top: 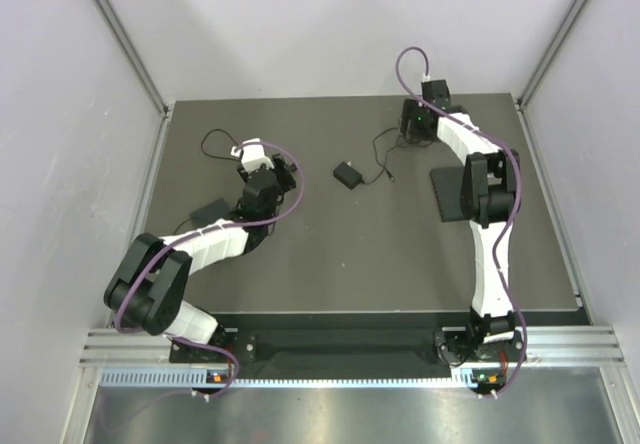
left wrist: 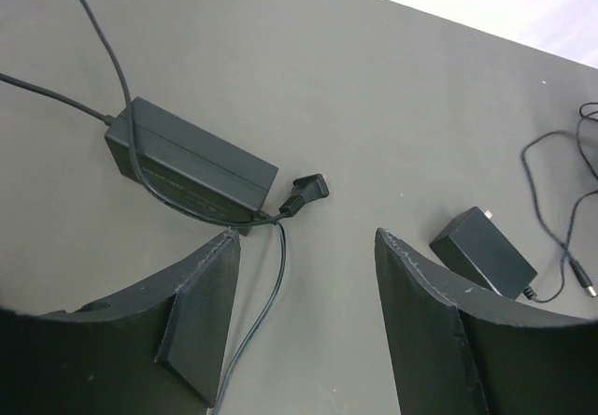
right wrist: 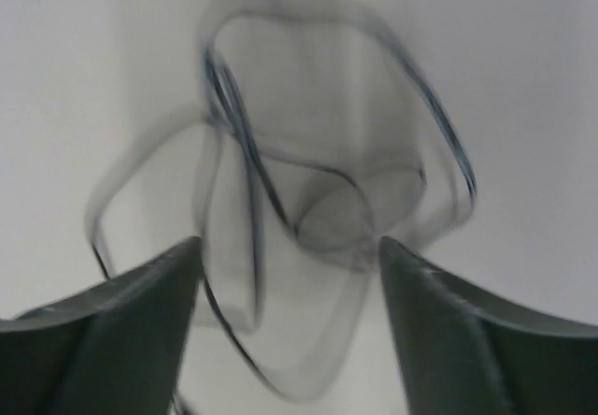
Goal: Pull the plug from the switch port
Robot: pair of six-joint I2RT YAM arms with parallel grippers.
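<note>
A flat black box, the switch [top: 450, 192], lies on the dark table at the right, partly behind my right arm; I cannot make out its port or a plug in it. My right gripper [top: 416, 130] hovers at the back of the table beyond the switch. In the right wrist view it [right wrist: 290, 251] is open, with only blurred loops of thin black cable [right wrist: 280, 200] between the fingertips. My left gripper [top: 276, 178] is open and empty at the left centre. In the left wrist view it [left wrist: 306, 247] hangs over a thin cable [left wrist: 266, 293].
A long black power brick [left wrist: 192, 167] with a loose plug end [left wrist: 305, 192] lies ahead of the left gripper, mostly hidden from above [top: 210, 209]. A small black adapter [top: 348, 174] with a barrel-tipped lead [left wrist: 581, 279] lies mid-table. Walls enclose the table [top: 330, 264].
</note>
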